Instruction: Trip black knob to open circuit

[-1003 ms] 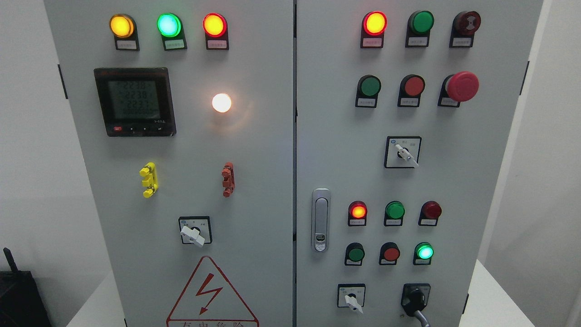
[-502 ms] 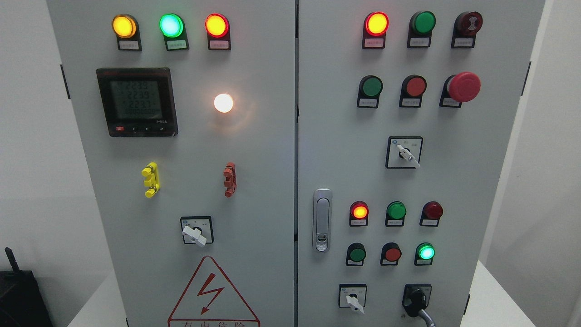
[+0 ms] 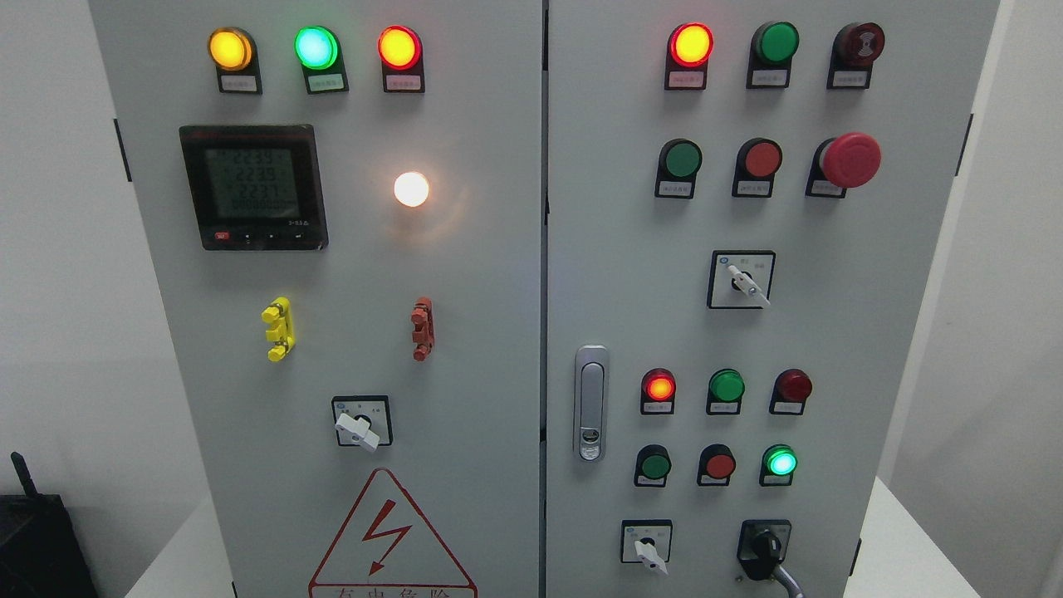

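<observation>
The black knob [image 3: 762, 551] sits in a black square plate at the bottom right of the right cabinet door [image 3: 623, 274]. It shows a pale stripe at its upper right. A thin grey curved piece [image 3: 789, 581] rises from the bottom edge to the knob's lower right side and seems to touch it. It looks like a cable running into the knob. No arm or palm is in view. My left hand is out of view.
A white-handled selector [image 3: 646, 550] sits left of the knob. Above it are a lit green lamp [image 3: 780, 461], red and green buttons, and a silver door latch [image 3: 590, 403]. A red mushroom stop button [image 3: 849, 159] sticks out at the upper right. A black box [image 3: 37, 544] stands at the lower left.
The grey piece below the knob has shifted to the right, and the knob now shows a pale stripe. The whole view has drifted slightly.
</observation>
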Robot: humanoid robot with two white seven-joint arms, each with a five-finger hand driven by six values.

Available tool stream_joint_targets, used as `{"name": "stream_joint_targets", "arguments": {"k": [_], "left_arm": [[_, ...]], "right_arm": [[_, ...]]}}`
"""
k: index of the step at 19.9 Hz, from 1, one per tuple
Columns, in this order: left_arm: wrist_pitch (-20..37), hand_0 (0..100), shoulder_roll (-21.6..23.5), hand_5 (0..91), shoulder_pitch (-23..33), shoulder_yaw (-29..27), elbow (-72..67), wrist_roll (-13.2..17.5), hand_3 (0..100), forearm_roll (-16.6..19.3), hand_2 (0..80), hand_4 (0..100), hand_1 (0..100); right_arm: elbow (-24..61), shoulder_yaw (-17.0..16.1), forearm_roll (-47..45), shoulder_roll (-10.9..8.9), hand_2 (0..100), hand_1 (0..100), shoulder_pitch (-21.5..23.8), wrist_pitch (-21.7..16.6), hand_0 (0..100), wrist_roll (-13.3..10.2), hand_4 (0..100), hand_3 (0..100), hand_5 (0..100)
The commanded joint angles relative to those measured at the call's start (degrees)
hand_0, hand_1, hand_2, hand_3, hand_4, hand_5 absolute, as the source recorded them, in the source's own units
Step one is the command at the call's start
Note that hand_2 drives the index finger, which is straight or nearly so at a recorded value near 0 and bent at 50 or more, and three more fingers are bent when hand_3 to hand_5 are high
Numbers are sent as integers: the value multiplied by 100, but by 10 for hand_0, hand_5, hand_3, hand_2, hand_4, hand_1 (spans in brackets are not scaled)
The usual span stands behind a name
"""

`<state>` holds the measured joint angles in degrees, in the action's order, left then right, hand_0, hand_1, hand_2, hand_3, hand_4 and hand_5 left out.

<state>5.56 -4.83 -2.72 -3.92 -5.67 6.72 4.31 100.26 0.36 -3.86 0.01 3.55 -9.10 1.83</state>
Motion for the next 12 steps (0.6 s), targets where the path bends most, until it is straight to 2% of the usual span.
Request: {"name": "stream_joint_targets", "arguments": {"k": [1, 12], "left_arm": [[-2, 120, 0, 0, 0, 5, 93, -4, 0, 0, 0, 0, 389], [-2, 120, 0, 0, 0, -4, 93, -4, 0, 0, 0, 0, 389]], "right_arm": [[-33, 105, -1, 61, 0, 0, 5, 5, 0, -16, 1000, 1000, 1000], [125, 35, -9, 8, 0, 0, 154, -4, 0, -51, 1000, 1000, 1000]]}}
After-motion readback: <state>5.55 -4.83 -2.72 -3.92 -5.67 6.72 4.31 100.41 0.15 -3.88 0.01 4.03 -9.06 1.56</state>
